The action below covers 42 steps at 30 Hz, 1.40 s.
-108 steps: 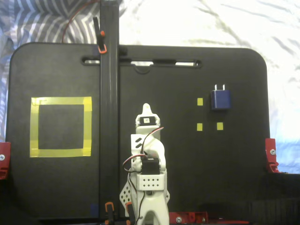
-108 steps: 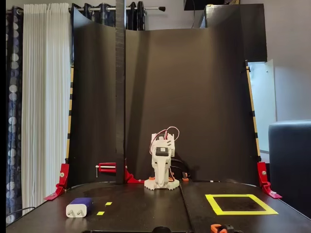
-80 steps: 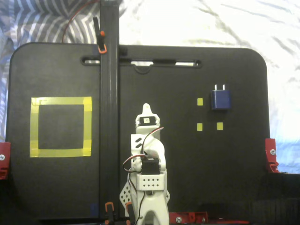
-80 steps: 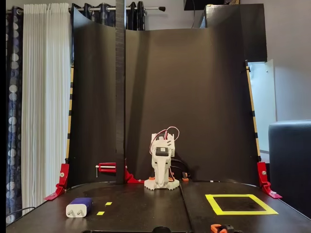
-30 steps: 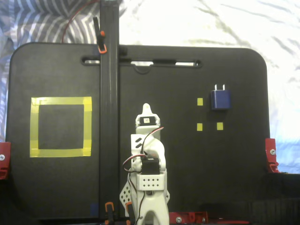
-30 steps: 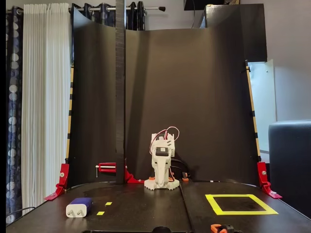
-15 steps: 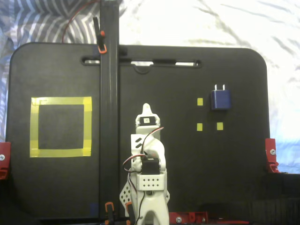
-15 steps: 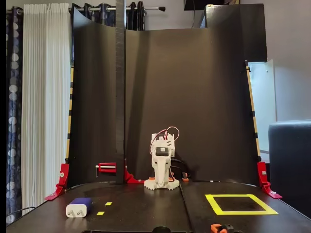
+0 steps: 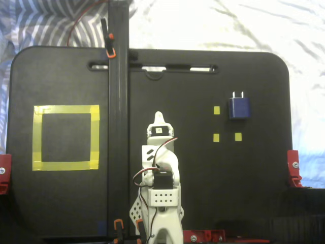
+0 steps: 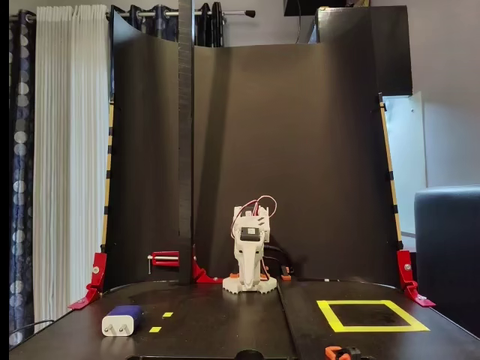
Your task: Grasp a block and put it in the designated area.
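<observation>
Black worktop (image 9: 203, 193) backed by dark panels: the navy block (image 9: 238, 108) lies at the right of the top-down fixed view, prongs toward the far edge, just beside small yellow markers (image 9: 217, 110). Well apart, at left, sits the yellow-taped designated area (image 9: 66, 109). The folded white arm's tool (image 9: 159, 117) points at neither; it is shut.
</observation>
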Available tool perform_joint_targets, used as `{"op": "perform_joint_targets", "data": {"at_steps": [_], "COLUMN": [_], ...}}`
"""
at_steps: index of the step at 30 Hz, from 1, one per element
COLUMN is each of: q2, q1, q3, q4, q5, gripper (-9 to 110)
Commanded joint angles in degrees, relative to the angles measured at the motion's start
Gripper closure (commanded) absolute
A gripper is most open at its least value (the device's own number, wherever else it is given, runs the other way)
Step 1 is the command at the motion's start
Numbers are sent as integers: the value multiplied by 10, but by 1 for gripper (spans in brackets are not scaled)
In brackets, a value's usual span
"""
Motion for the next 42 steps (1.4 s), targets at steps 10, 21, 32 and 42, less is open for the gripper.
{"op": "perform_joint_targets", "data": {"at_steps": [10, 21, 32, 42], "q2": [-271, -473, -712, -902], "q1": [53, 91, 142, 211], "q3": [-321, -520, -769, -940], "q4": [-3, 58, 203, 357], "q5": [-55, -353, -681, -969], "gripper": [102, 102, 102, 102]}}
